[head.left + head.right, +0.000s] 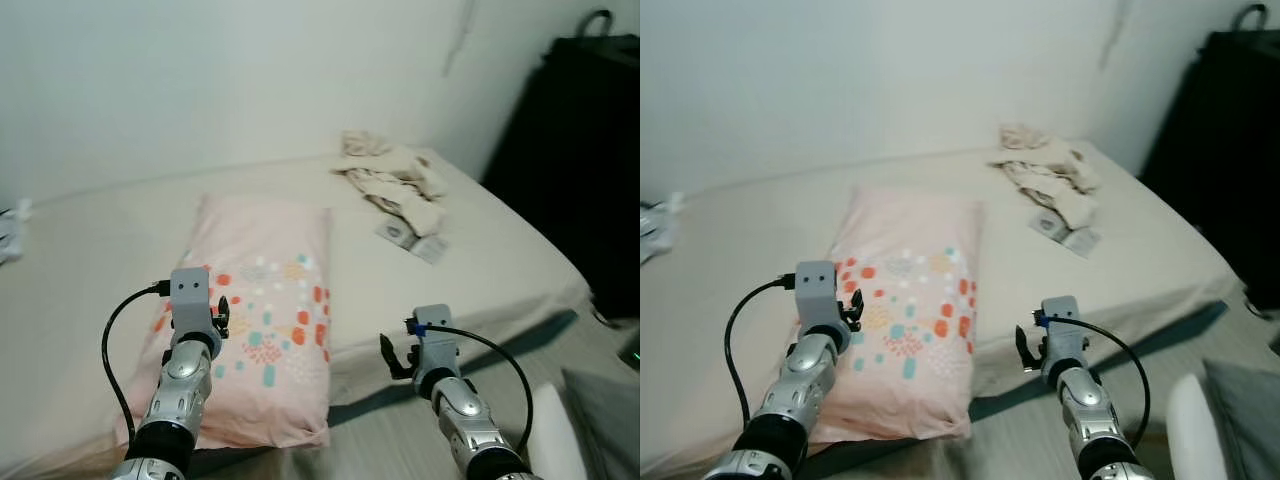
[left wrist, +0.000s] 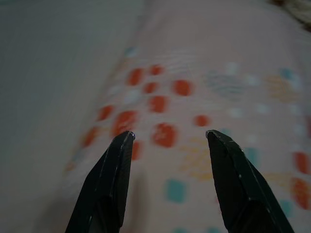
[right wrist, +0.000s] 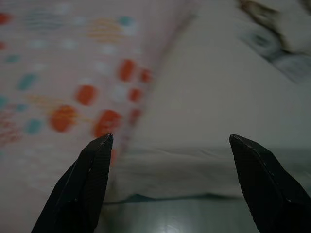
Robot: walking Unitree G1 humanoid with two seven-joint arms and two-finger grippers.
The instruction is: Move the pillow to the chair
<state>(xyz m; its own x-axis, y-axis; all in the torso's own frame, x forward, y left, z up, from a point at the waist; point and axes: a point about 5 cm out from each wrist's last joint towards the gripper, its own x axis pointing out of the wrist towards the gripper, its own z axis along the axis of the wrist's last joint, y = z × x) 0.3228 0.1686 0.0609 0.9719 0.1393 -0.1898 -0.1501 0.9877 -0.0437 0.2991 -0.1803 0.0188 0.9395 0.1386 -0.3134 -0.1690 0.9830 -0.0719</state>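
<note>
A pink pillow [image 1: 262, 300] with orange, teal and white spots lies lengthwise on the beige bed [image 1: 500, 250], its near end at the bed's front edge. My left gripper [image 1: 216, 318] hovers over the pillow's left side. In the left wrist view this gripper [image 2: 167, 136] is open, with the spotted fabric between and beyond its fingers. My right gripper [image 1: 396, 358] hangs by the bed's front edge, just right of the pillow. The right wrist view shows that gripper [image 3: 170, 141] open wide, with the pillow's right edge [image 3: 97, 87] beside one finger.
Crumpled cream clothes [image 1: 395, 180] and small packets [image 1: 410, 238] lie at the bed's far right. A tall black piece of furniture [image 1: 580, 150] stands to the right. A white rounded part [image 1: 555, 430] and a grey cushion [image 1: 605, 405] sit at the lower right on the floor side.
</note>
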